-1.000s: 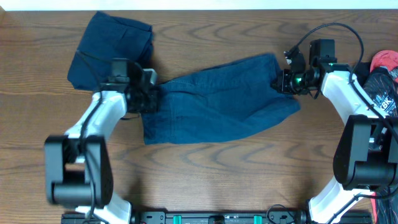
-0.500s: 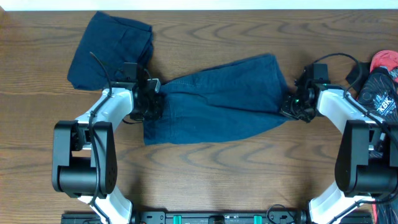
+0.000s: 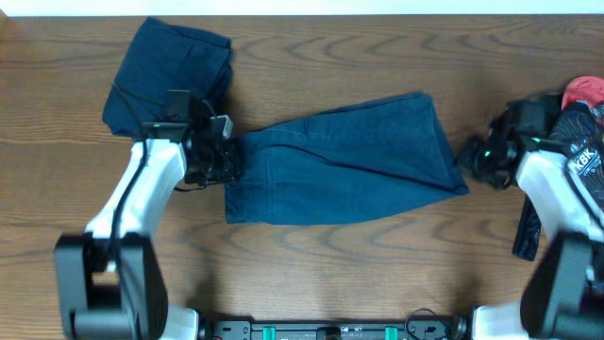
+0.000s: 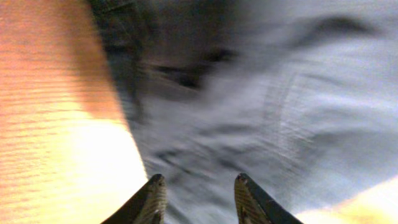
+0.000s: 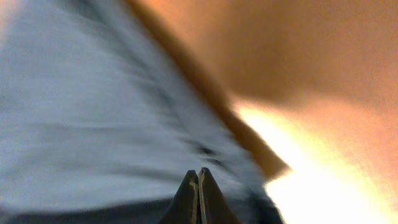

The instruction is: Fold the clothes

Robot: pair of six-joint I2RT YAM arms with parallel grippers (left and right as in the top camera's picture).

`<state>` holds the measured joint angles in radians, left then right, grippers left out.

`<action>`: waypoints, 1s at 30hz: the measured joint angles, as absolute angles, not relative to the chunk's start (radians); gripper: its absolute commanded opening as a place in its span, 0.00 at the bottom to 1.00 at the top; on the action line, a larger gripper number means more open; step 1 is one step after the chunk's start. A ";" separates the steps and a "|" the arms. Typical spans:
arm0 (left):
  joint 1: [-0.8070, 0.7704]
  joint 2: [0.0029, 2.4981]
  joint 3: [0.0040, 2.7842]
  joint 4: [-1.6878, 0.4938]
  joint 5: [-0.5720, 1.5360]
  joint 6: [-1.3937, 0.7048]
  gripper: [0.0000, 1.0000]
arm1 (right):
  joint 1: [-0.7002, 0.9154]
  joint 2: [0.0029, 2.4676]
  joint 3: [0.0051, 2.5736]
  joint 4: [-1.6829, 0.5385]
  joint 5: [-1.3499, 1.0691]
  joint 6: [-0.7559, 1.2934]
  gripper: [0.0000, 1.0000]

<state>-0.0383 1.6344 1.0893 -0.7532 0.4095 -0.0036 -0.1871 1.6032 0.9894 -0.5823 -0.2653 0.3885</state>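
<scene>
From above, the navy denim shorts (image 3: 344,165) lie spread flat across the middle of the desk (image 3: 377,274), long axis left to right, which suits a fold brought in from either end. A folded bundle (image 3: 168,74) of the same dark cloth sits in the upper left of the frame, just beyond the shorts' left end, likely parked there as finished work. The left fingers (image 3: 223,157) sit at the left edge of the shorts. The right fingers (image 3: 478,159) hang just off the right edge, apart from the cloth, near a red item (image 3: 585,91) and a black printed item (image 3: 578,142) at the far right. In the left wrist view, much blurred, the left fingers (image 4: 154,198) stand apart with nothing between them, denim (image 4: 261,124) filling the frame ahead and bare desk (image 4: 56,124) to the left; that looks like a pose for taking the hem. In the right wrist view, also blurred, the right fingers (image 5: 198,194) are pressed together on nothing, cloth (image 5: 81,124) to the left and desk (image 5: 311,74) upper right.
</scene>
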 measured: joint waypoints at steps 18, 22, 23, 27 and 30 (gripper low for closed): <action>-0.326 1.681 0.947 -0.644 0.366 -0.027 0.39 | 0.032 1.752 1.002 -0.216 -0.445 0.364 0.01; -0.326 1.710 0.934 -0.630 0.341 -0.035 0.26 | 0.042 1.864 1.001 -0.109 -0.463 0.458 0.01; -0.326 1.710 0.934 -0.636 0.336 -0.043 0.24 | 0.042 1.881 1.001 -0.096 -0.462 0.480 0.01; -0.323 1.710 0.934 -0.704 0.299 -0.081 0.19 | 0.041 1.965 1.001 -0.028 -0.453 0.582 0.02; -0.311 1.710 0.934 -0.743 0.279 -0.104 0.14 | 0.040 1.995 1.006 0.045 -0.449 0.645 0.01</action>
